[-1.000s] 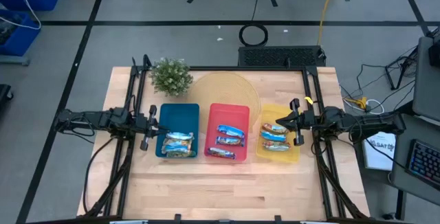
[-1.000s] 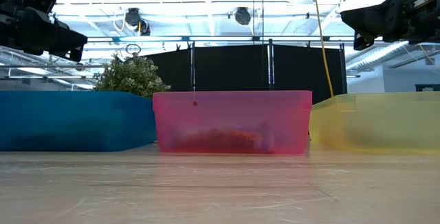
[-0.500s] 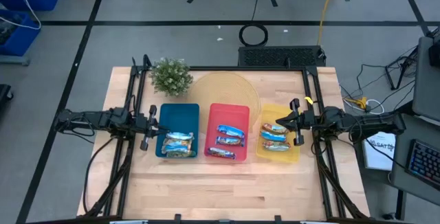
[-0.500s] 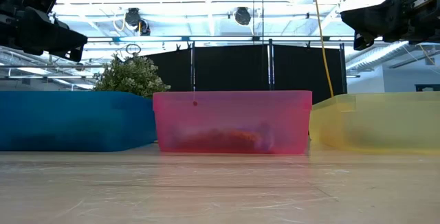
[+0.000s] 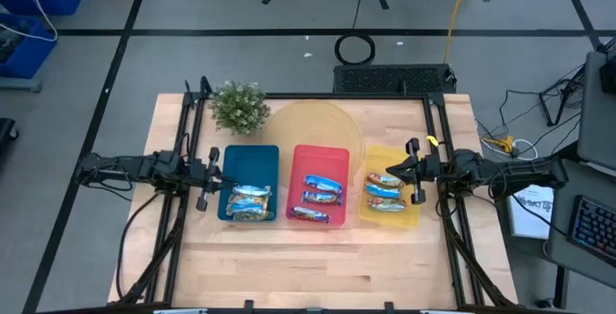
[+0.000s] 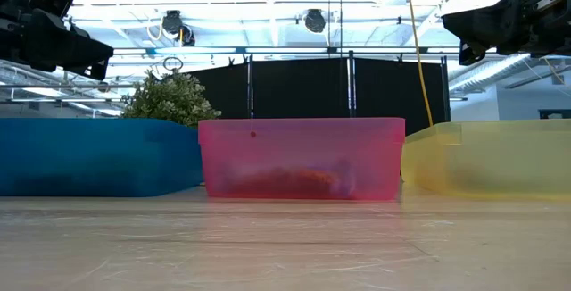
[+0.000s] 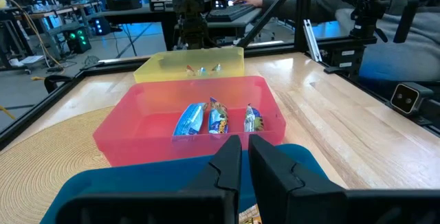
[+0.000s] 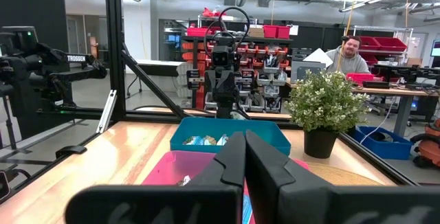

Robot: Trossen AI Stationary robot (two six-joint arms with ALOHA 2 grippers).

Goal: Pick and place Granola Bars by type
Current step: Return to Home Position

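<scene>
We see the granola bars (image 5: 323, 183) lying in the blue tray (image 5: 250, 163), red tray (image 5: 322, 159) and yellow tray (image 5: 391, 221) mid-worktop (image 5: 318, 266). Left fingers (image 7: 228, 165) and right fingers (image 8: 234, 159) hang pressed together, empty, beside the outer trays.

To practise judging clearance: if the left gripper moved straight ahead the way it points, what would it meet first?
Probably the right gripper, facing it beyond the bins. In the low view the left gripper hangs above their rims, though depth is unclear.
</scene>
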